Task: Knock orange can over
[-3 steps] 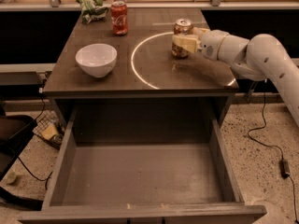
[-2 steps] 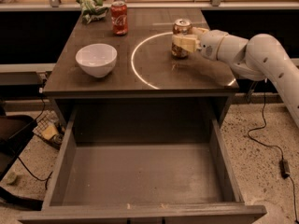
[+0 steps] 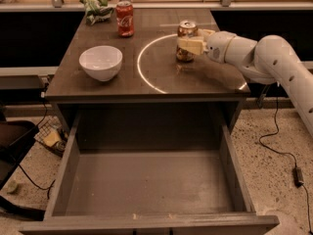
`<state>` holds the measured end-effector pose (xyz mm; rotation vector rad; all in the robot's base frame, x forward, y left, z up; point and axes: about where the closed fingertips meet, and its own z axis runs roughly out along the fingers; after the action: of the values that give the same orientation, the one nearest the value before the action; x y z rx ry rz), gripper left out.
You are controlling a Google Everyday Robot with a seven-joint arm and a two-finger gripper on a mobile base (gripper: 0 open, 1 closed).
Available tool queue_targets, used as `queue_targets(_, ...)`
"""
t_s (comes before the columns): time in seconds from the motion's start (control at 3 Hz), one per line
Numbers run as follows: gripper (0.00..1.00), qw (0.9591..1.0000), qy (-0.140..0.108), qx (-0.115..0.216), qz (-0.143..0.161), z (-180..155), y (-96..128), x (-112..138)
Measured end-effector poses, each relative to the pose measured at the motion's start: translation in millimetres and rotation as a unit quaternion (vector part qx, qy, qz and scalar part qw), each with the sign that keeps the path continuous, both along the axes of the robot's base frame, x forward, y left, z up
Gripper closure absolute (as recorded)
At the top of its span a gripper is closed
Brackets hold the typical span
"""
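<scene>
The orange can (image 3: 186, 30) stands upright on the dark table top (image 3: 161, 80), inside the right part of a bright ring of light. My gripper (image 3: 189, 39) reaches in from the right and straddles the can at mid height. One pale finger (image 3: 190, 45) lies across the can's front, and the other shows behind it at the right. The jaws look closed on the can. The white arm (image 3: 264, 58) stretches off to the right edge.
A red cola can (image 3: 124, 18) stands at the back left, next to a crumpled green bag (image 3: 96, 6). A white bowl (image 3: 100, 62) sits at the left front. Below the table top a large empty drawer (image 3: 146, 180) is pulled open. Cables lie on the floor at both sides.
</scene>
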<state>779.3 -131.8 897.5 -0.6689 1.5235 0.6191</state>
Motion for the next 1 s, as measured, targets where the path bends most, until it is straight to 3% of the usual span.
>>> queue_targets(0.33,1.00,0.9994,0.014,-0.031,0.006,12,-5,-1)
queue_targets(0.67,1.00,0.9940,0.043,-0.099,0.015,31,-7,-6)
queue_targets(1.0,1.00,0.9814,0.082,-0.172,0.023,34,-13,-14)
